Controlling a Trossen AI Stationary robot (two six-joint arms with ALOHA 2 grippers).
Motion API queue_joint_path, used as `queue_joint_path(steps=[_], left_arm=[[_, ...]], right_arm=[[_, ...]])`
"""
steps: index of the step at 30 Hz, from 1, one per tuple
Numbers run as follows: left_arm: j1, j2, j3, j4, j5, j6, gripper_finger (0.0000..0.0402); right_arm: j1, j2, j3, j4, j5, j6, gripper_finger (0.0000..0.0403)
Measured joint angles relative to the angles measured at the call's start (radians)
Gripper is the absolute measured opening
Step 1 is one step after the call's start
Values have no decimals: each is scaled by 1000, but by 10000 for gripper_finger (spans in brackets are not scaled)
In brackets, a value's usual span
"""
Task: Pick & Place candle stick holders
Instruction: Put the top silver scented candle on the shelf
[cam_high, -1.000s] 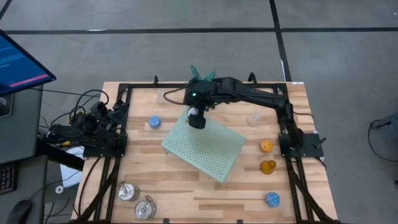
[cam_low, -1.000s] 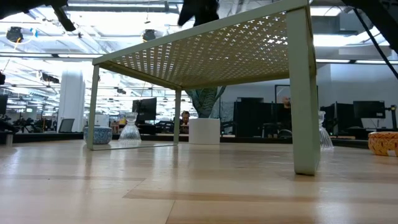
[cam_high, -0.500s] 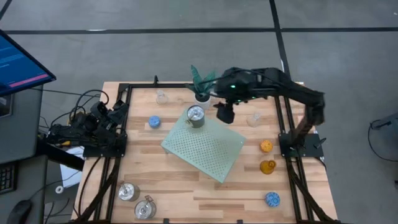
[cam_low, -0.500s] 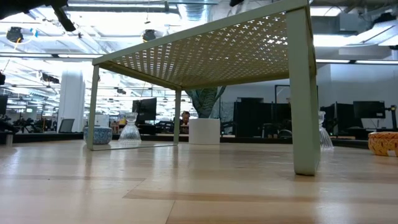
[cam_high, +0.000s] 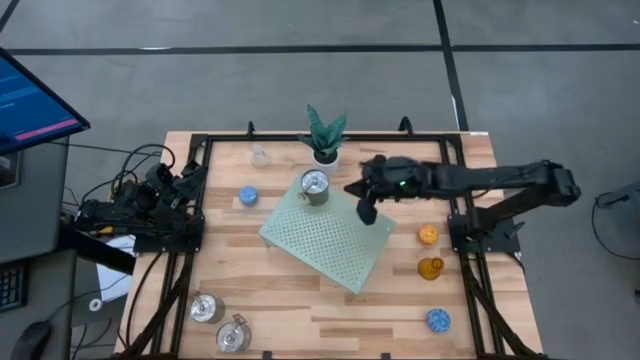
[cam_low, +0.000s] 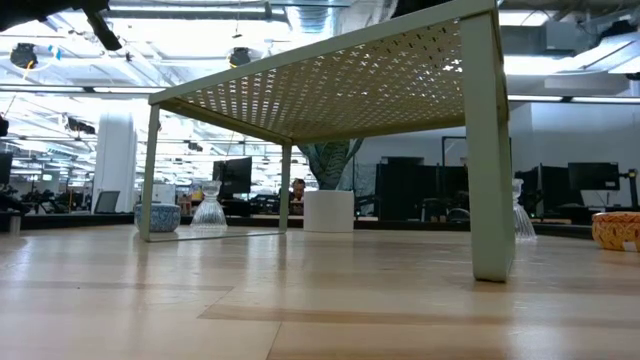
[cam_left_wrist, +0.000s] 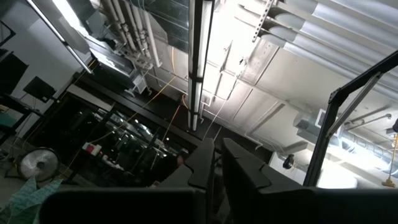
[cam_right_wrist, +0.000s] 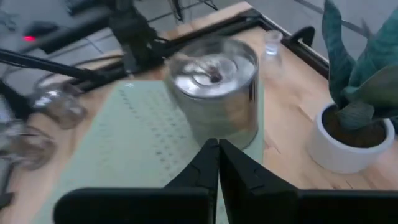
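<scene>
Placed: one silver holder (cam_high: 314, 186) stands on the far corner of the pale green perforated stand (cam_high: 330, 240).
Left: eight holders on the table around it.
Right gripper (cam_high: 367, 212): fingers pressed together, empty, above the stand's right side.
Left gripper (cam_left_wrist: 214, 163): closed, parked at the left edge.

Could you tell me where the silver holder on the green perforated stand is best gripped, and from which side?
Grip the silver holder across its round side wall, coming straight down from above. It stands upright at the stand's corner with its top clear, and the plant crowds the far side.
</scene>
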Motion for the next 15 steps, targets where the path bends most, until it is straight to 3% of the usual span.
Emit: queue_joint_path(steps=[6, 15], left_arm=[[0, 0, 0, 0, 0, 0, 30], [0, 25, 0, 11, 2, 0, 30]], right_arm=[[5, 135, 25, 78, 26, -30, 2], [6, 259, 127, 44, 23, -79, 0]])
